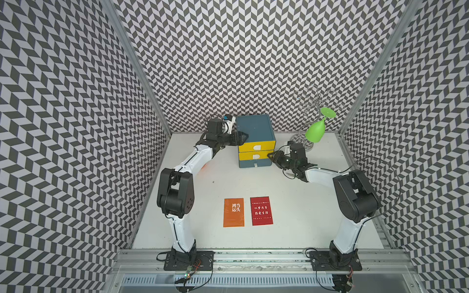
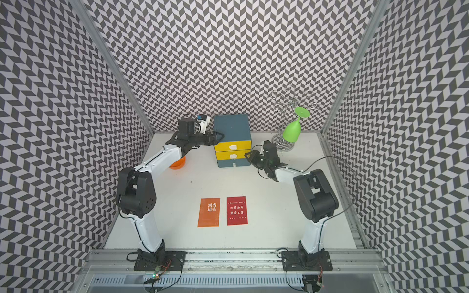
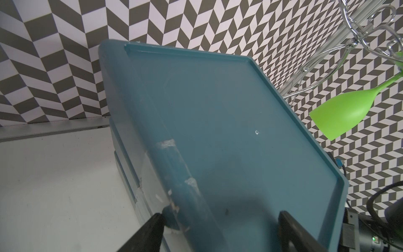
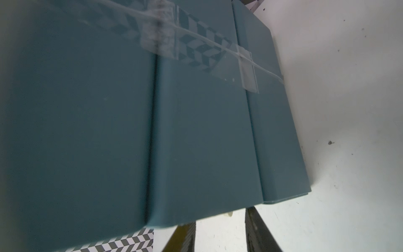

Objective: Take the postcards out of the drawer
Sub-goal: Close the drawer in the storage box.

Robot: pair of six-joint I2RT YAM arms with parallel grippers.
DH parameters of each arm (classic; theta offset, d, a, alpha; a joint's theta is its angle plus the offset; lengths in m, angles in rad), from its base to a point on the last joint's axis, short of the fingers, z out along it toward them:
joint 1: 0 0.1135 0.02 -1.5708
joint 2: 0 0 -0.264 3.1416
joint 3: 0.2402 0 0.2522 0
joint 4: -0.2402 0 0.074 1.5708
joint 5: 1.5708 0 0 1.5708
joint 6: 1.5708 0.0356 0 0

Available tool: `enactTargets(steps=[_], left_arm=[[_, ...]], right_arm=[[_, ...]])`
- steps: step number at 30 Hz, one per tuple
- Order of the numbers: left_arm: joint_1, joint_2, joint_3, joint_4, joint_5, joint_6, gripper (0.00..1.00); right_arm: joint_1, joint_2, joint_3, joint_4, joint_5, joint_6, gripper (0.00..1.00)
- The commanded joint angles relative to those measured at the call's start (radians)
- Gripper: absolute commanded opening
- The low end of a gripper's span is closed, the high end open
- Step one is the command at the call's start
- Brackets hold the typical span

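Note:
Two postcards lie flat on the table in front of the arms, an orange one (image 1: pixel 233 212) and a red one (image 1: pixel 261 210). At the back stands the teal cabinet (image 1: pixel 253 126) with two yellow drawers, upper (image 1: pixel 256 146) and lower (image 1: pixel 253 155), both looking pushed in. My left gripper (image 1: pixel 241 138) is open, its fingers straddling the cabinet's top left front edge (image 3: pixel 218 120). My right gripper (image 1: pixel 270 155) sits at the right end of the lower yellow drawer front. In the right wrist view its fingers stand apart with bare table between them, the tips hidden behind the cabinet side (image 4: pixel 196 131).
A blue-fronted drawer (image 1: pixel 255 164) forms the cabinet's bottom. A chrome rack (image 1: pixel 302 142) holding an upside-down green wine glass (image 1: pixel 314 130) stands to the right of the cabinet. An orange bowl (image 2: pixel 177 163) peeks out under my left forearm. Patterned walls close in three sides.

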Motion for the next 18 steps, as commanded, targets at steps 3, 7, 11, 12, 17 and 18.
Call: enactTargets(steps=[3,7,11,12,17,18], left_arm=[[0.004,0.016,0.0,-0.082,0.011,0.008,0.86],[0.023,-0.013,0.032,-0.054,0.009,-0.02,0.88],[0.04,-0.018,0.071,-0.014,-0.001,-0.038,0.9],[0.045,-0.015,0.08,-0.005,-0.006,-0.037,0.91],[0.082,0.041,0.141,0.081,0.002,-0.053,0.93],[0.089,0.06,0.158,0.095,0.014,-0.053,0.93]], right_arm=[[-0.001,-0.051,-0.088,0.14,-0.004,0.05,0.38],[0.007,-0.117,-0.175,0.186,-0.011,0.079,0.38],[0.034,-0.143,-0.23,0.23,-0.004,0.103,0.39],[0.044,-0.141,-0.238,0.244,0.001,0.108,0.4],[0.1,-0.081,-0.296,0.416,0.018,0.222,0.4],[0.112,-0.067,-0.303,0.453,0.024,0.244,0.4]])
